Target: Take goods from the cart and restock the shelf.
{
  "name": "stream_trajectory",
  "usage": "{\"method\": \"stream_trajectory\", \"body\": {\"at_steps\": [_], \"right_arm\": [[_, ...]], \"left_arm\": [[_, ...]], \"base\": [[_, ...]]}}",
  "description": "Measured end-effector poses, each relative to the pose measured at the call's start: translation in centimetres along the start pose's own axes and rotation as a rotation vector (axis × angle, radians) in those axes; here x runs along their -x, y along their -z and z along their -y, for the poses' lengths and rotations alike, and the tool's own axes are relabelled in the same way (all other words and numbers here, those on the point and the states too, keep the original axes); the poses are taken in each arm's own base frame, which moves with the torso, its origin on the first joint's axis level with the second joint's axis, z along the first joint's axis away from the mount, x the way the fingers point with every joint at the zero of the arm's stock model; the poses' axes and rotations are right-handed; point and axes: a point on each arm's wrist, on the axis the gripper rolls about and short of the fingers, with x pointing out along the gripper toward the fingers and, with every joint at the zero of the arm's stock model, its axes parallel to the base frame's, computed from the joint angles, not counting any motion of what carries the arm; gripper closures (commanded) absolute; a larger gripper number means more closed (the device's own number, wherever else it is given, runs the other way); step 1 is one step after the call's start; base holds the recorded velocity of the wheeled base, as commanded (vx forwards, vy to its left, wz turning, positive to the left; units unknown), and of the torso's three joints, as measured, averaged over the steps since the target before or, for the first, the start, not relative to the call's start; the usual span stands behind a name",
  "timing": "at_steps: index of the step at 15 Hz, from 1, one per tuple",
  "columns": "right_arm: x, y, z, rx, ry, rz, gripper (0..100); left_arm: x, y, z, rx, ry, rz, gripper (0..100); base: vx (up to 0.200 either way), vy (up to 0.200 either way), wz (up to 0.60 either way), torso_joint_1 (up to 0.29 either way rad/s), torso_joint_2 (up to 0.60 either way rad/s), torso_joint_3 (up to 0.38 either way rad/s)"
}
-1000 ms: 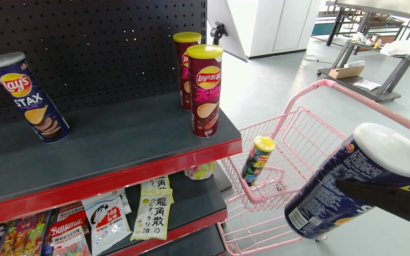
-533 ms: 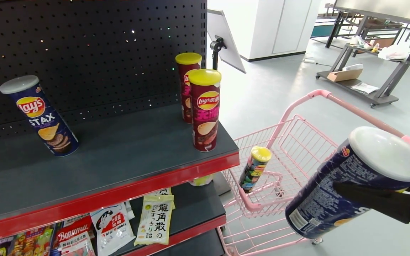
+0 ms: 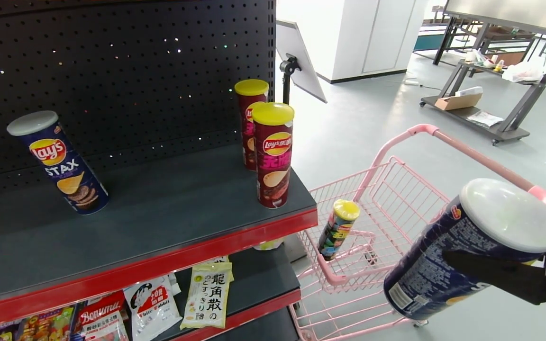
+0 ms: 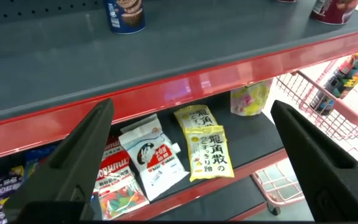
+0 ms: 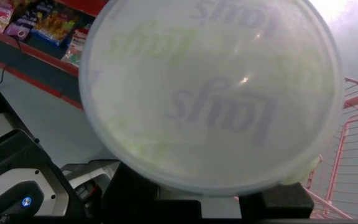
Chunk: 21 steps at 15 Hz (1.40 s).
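Observation:
A dark blue chip can with a white lid (image 3: 467,246) hangs tilted over the floor beside the pink cart (image 3: 396,189), and my right gripper (image 3: 481,265) is shut on its body. That lid (image 5: 210,93) faces the right wrist camera. In the cart's basket leans a colourful can with a yellow lid (image 3: 338,229). On the upper shelf board (image 3: 159,203) stand a matching blue can (image 3: 59,163) at the left and two maroon cans (image 3: 273,156) (image 3: 249,123) at the right end. My left gripper (image 4: 191,168) is open, low before the shelf's red front edge (image 4: 166,93).
A black pegboard (image 3: 112,71) backs the shelf. Snack bags (image 3: 206,293) lie on the lower shelf. A sign on a stand (image 3: 296,61) is behind the shelf's right end. Metal racks (image 3: 491,109) stand far off on the grey floor.
The whole head picture has slid downward, so the camera moved. The blue can stays held in my right gripper at the same tilt. Nothing on the shelf or in the cart has shifted.

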Motion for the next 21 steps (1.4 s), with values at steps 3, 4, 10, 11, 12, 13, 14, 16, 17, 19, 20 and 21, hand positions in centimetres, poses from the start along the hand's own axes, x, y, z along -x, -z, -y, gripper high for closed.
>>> {"method": "stream_trajectory", "body": {"at_steps": [3, 4, 10, 11, 12, 13, 14, 16, 17, 19, 20, 21], "right_arm": [[0.03, 0.37, -0.07, 0.001, -0.001, -0.006, 100], [0.04, 0.54, -0.1, 0.001, -0.002, -0.012, 100], [0.12, 0.61, -0.13, 0.002, -0.002, -0.012, 100], [0.1, 0.63, -0.15, 0.002, -0.004, -0.013, 100], [0.1, 0.62, -0.14, 0.002, -0.004, -0.012, 100], [0.09, 0.6, -0.14, 0.001, -0.006, -0.01, 100], [0.08, 0.61, -0.14, 0.001, -0.005, -0.011, 100], [0.08, 0.63, -0.13, 0.001, -0.004, -0.013, 100], [0.04, 0.67, -0.13, 0.002, -0.003, -0.015, 100], [-0.01, 0.78, -0.03, 0.008, 0.014, -0.021, 100], [-0.03, 0.8, 0.0, 0.007, 0.017, -0.021, 100], [-0.09, 0.7, 0.04, 0.006, 0.019, -0.009, 100]], "left_arm": [[0.0, 0.0, 0.0, 0.0, 0.0, 0.0, 0], [0.0, 0.0, 0.0, -0.001, 0.0, 0.0, 0], [0.0, 0.0, 0.0, 0.0, 0.0, 0.0, 0], [0.0, -0.01, 0.0, -0.001, 0.0, 0.001, 0], [0.0, 0.0, 0.0, -0.001, 0.0, 0.0, 0], [0.0, 0.0, -0.01, 0.0, 0.001, 0.0, 0], [0.0, -0.01, 0.0, -0.001, 0.0, 0.001, 0], [0.0, 0.0, 0.0, 0.0, 0.0, 0.0, 0], [0.0, 0.0, 0.0, 0.0, -0.001, 0.0, 0], [0.0, 0.0, 0.0, 0.0, 0.0, 0.0, 0], [0.0, 0.0, 0.0, 0.0, 0.0, 0.0, 0], [0.0, 0.0, 0.0, 0.0, -0.001, 0.0, 0]], "base": [[-0.2, 0.0, 0.0, 0.012, 0.0, 0.002], [-0.2, 0.0, 0.0, 0.022, 0.0, -0.002], [-0.033, 0.0, 0.4, -0.002, 0.0, 0.001], [0.0, 0.0, 0.6, 0.002, 0.01, 0.002], [0.0, 0.0, 0.6, -0.002, 0.0, 0.007], [0.0, 0.0, 0.6, 0.002, 0.0, -0.002], [0.0, 0.0, 0.6, 0.002, 0.0, 0.002], [0.0, 0.0, 0.3, 0.001, 0.0, 0.004], [0.0, 0.0, 0.0, 0.0, 0.0, 0.0], [0.0, 0.1, 0.0, 0.004, 0.0, 0.001], [0.0, 0.2, 0.0, 0.002, 0.01, 0.002], [0.0, 0.2, 0.0, -0.002, 0.0, -0.002]]}}
